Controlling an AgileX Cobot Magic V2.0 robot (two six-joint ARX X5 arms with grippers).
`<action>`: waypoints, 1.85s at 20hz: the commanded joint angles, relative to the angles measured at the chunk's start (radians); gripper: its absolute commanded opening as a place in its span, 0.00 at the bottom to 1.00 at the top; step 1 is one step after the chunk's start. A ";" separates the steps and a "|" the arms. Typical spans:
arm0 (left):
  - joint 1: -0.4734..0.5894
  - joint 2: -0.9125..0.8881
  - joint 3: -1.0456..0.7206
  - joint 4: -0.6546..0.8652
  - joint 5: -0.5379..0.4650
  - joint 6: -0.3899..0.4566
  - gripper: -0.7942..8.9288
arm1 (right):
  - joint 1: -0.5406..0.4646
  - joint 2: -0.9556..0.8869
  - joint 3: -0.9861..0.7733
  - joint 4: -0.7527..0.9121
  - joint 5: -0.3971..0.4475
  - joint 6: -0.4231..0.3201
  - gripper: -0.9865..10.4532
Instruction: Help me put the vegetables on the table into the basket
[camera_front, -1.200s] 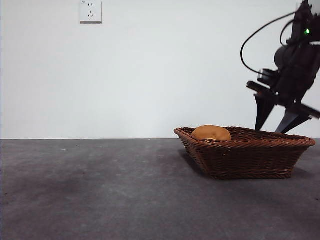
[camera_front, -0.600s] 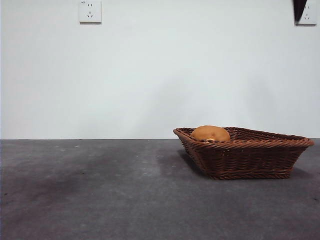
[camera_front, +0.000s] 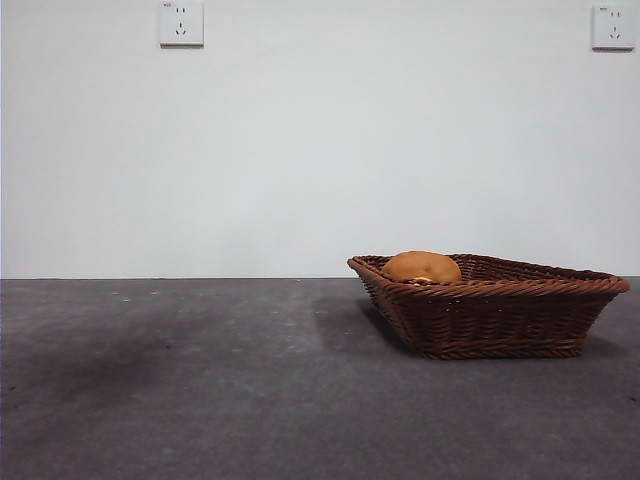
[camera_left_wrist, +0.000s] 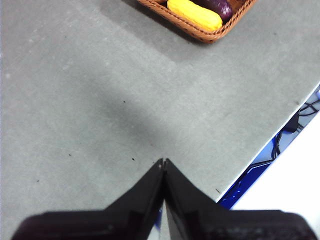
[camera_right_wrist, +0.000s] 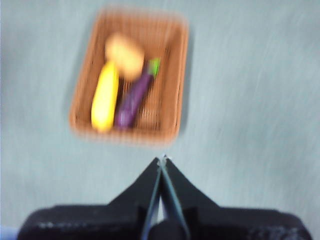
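From the front, the nearest thing is the bare grey table (camera_front: 200, 380), which runs back to a white wall. On its right part sits the basket (camera_front: 490, 320), a shallow brown wicker tray with flared sides, one corner turned toward the camera. The rounded top of the potato (camera_front: 421, 266) rises just above the rim at the basket's near-left end. Behind, two sockets (camera_front: 181, 22) are set high on the wall, one toward each top corner. No arm shows in this view.

The left gripper (camera_left_wrist: 163, 162) hangs above the table near its edge, jaws pressed together tip to tip and holding nothing; beyond the edge lie blue cables on the floor. Farther off, one corner of the basket shows, with the yellow vegetable (camera_left_wrist: 194, 14) and the end of the eggplant (camera_left_wrist: 218, 6) lying inside it.

The right gripper (camera_right_wrist: 163, 159) is high above the table, its picture blurred, jaws closed and empty. Beyond its tips the whole basket is seen from above, holding all three vegetables: the yellow vegetable and the eggplant lie side by side, the eggplant's green stem beside the potato at the far end.
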 joint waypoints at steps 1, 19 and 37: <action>0.001 0.016 -0.004 0.008 0.001 -0.018 0.08 | 0.010 -0.116 -0.141 -0.024 0.013 0.027 0.07; 0.601 0.034 -0.013 0.290 0.368 -0.018 0.08 | 0.009 -0.177 -0.205 -0.023 0.192 0.026 0.07; 0.953 -0.625 -1.098 1.453 0.368 0.019 0.08 | 0.009 -0.164 -0.205 -0.023 0.192 0.026 0.07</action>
